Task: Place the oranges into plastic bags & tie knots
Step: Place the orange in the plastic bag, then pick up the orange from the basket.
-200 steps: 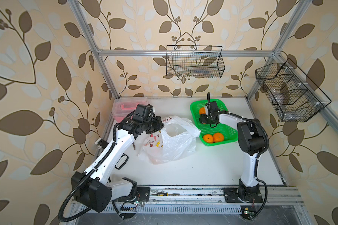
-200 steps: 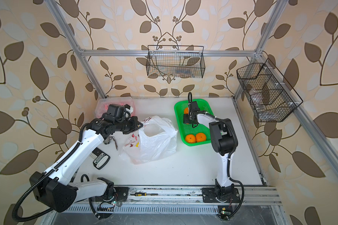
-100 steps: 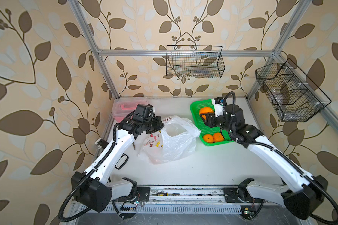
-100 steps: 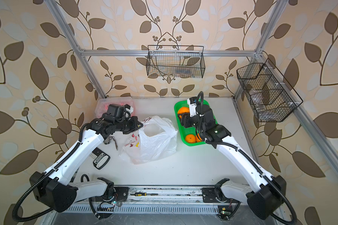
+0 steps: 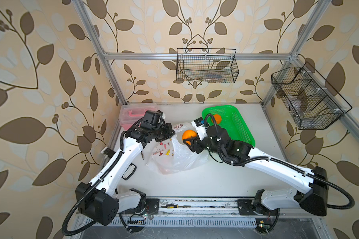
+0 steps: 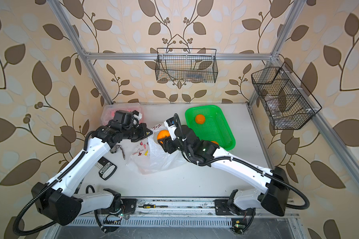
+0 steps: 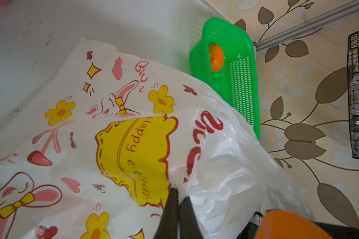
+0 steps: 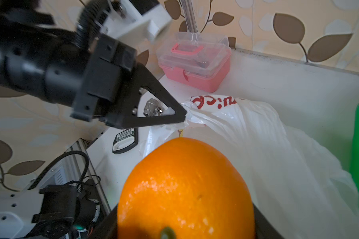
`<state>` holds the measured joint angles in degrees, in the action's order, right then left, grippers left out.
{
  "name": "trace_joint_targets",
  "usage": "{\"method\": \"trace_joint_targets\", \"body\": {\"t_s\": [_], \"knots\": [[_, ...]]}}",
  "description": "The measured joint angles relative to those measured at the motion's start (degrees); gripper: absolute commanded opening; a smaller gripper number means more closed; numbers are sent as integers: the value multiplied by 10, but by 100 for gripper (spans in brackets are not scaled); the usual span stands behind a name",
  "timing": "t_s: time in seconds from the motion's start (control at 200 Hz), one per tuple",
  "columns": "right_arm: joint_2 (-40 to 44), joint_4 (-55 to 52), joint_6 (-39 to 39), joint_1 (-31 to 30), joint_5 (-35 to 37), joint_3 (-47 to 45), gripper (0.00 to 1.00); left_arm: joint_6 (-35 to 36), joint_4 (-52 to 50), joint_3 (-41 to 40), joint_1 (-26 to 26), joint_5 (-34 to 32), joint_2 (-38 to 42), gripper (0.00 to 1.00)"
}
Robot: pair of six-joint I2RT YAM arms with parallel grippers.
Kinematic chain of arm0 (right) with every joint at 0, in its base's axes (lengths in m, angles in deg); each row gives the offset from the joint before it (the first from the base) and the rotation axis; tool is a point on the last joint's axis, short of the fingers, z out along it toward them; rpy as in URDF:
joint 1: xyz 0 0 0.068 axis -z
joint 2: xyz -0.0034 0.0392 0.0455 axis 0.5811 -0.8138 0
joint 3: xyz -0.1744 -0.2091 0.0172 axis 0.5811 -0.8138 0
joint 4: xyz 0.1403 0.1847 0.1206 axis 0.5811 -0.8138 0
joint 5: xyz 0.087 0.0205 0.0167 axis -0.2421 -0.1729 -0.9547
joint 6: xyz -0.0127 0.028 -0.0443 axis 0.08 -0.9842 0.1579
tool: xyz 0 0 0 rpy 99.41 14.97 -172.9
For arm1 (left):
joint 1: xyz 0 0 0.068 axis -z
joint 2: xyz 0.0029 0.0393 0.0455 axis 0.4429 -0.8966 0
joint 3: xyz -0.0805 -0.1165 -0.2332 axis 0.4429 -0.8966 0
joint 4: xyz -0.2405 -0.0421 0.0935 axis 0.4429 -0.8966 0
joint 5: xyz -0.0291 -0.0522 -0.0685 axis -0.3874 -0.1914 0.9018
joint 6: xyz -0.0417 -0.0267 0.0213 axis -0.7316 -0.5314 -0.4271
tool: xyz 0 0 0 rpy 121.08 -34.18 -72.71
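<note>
The right arm stretches low toward the middle, and the right gripper point(image 5: 188, 138) hugs an orange point(image 5: 189, 133) just over the plastic bag point(image 5: 180, 157). The left gripper point(image 7: 177, 198) is pinched tight on the bag's rim.

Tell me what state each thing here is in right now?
Plastic bag, crumpled, rim pinched in left jaws.
Held orange, gripped in right jaws.
Other oranges, loose in green basket.
Pink box, lid shut.

Right gripper point(image 5: 188, 138) — holding 1 orange point(image 5: 190, 133), over plastic bag point(image 5: 174, 160)
</note>
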<state>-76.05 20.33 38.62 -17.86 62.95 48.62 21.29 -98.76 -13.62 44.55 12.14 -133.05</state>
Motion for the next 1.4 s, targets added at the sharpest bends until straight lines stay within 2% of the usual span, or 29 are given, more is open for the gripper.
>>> {"method": "trace_joint_targets", "body": {"t_s": [0.2, 0.315, 0.48, 0.56, 0.745, 0.935, 1.04, 1.175, 1.31, 1.405], "knots": [[-97, 4, 0, 15, 21, 38, 62, 0, 2, -2, 0, 1, 0, 0], [-116, 10, -2, 33, 25, 45, 68, 0, 2, -3, 0, 1, 0, 0], [-122, 14, -3, 47, 21, 49, 82, 0, 2, -3, 0, 1, 0, 0], [-121, 15, 0, 49, 14, 53, 84, 0, 3, -3, 0, 0, 0, 0], [-71, -1, 5, 48, -7, 53, 84, 0, 9, -9, 0, -2, 0, 0], [70, -19, 12, 62, -36, 53, 85, 0, 11, -10, 0, -4, 0, 0], [136, -15, 16, 111, -53, 43, 87, -1, 15, -11, 0, -4, 0, 0], [163, -22, 21, 228, -69, 6, 89, -1, 18, -17, 0, -4, 0, 0], [98, -37, 36, 337, -84, -31, 90, -1, 19, -22, 0, -4, 0, 0], [21, -48, 50, 383, -83, -38, 92, -1, 19, -24, 0, -4, 0, 0]]}}
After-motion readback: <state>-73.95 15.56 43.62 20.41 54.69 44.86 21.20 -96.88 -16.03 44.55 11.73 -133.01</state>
